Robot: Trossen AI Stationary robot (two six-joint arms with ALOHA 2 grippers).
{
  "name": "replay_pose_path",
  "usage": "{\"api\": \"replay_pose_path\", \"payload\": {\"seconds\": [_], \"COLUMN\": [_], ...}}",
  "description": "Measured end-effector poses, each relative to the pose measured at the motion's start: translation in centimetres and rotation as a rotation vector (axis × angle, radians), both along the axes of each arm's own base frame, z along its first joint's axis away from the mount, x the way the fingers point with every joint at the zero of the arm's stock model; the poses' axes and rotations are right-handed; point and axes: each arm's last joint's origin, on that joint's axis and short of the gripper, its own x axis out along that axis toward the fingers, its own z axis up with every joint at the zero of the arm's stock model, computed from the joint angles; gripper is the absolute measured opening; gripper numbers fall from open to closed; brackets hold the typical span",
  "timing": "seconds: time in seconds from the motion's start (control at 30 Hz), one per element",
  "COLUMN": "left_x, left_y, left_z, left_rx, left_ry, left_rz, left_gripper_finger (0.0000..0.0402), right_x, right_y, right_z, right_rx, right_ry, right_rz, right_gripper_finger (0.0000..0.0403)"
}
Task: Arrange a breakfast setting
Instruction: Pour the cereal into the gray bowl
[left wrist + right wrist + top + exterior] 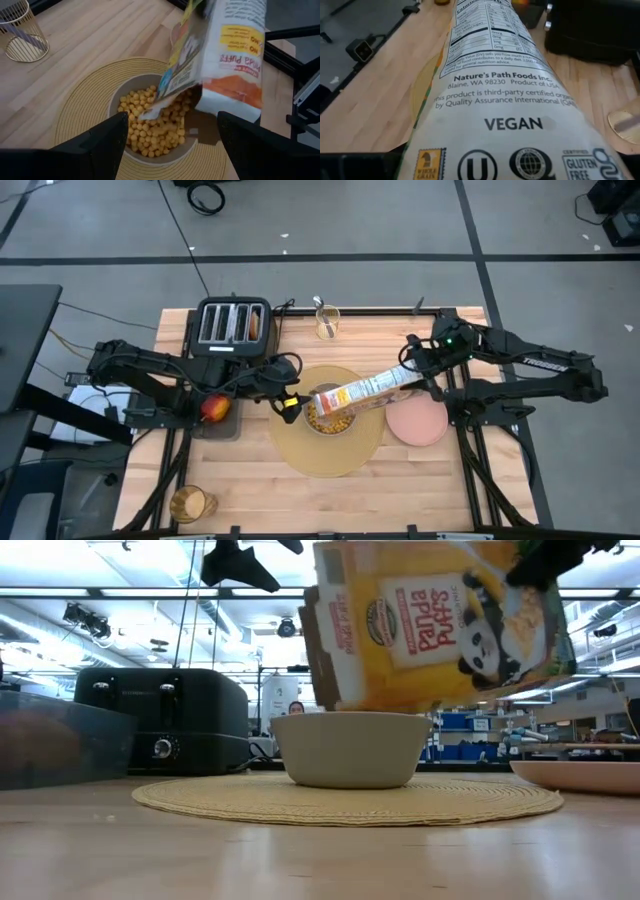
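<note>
A yellow cereal box (pixel 362 393) is tipped mouth-down over the small white bowl (pixel 350 748), which holds yellow puffs (pixel 150 131) and stands on the round tan placemat (pixel 335 452). My right gripper (pixel 413 374) is shut on the box's raised end. My left gripper (pixel 170 150) is open and empty, hovering just left of the bowl, and shows in the high view (pixel 289 403). The pink plate (pixel 417 421) lies right of the placemat. The red apple (pixel 214 408) sits on a dark tray. The amber glass (pixel 190 503) stands near the front left. My right gripper holds the cereal box by its bottom end (pixel 404 377), coming from the table's right side. The box is lifted clear and slants down toward the left, its open mouth (pixel 170 95) just above the bowl. The box itself hides the fingers in the right wrist view.
The black four-slot toaster (pixel 232 323) stands at the far left. A wire holder (pixel 327 321) with a utensil in it stands at the far edge, also in the left wrist view (pixel 22 35). Bare wood lies along the table's near edge (pixel 330 510).
</note>
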Motion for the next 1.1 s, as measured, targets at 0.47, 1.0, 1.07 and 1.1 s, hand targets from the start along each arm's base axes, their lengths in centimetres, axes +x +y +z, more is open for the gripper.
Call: {"api": "replay_pose_path", "payload": {"seconds": [0.47,1.0,1.07,1.1], "left_x": [0.0,-0.7,-0.7,-0.7], "left_y": [0.0,-1.3,-1.3,-1.3], "left_z": [0.0,0.7,0.7,0.7], "left_rx": [0.001,-0.044,-0.047,-0.049], "left_ry": [0.001,-0.049,-0.053,-0.054], "left_rz": [0.0,0.026,0.029,0.031], "left_gripper_finger": [0.0311,0.0311,0.0311,0.0311], "right_x": [-1.8,-2.5,-2.5,-2.5], "right_y": [0.2,0.6,0.7,0.6], "right_z": [0.2,0.4,0.3,0.3], "right_rx": [-0.068,0.035,0.038,0.035], "right_ry": [0.039,0.02,0.031,0.034], "right_rz": [-0.103,-0.061,-0.06,-0.065], "right_gripper_finger": [0.0238,0.0236,0.0236,0.0236]}}
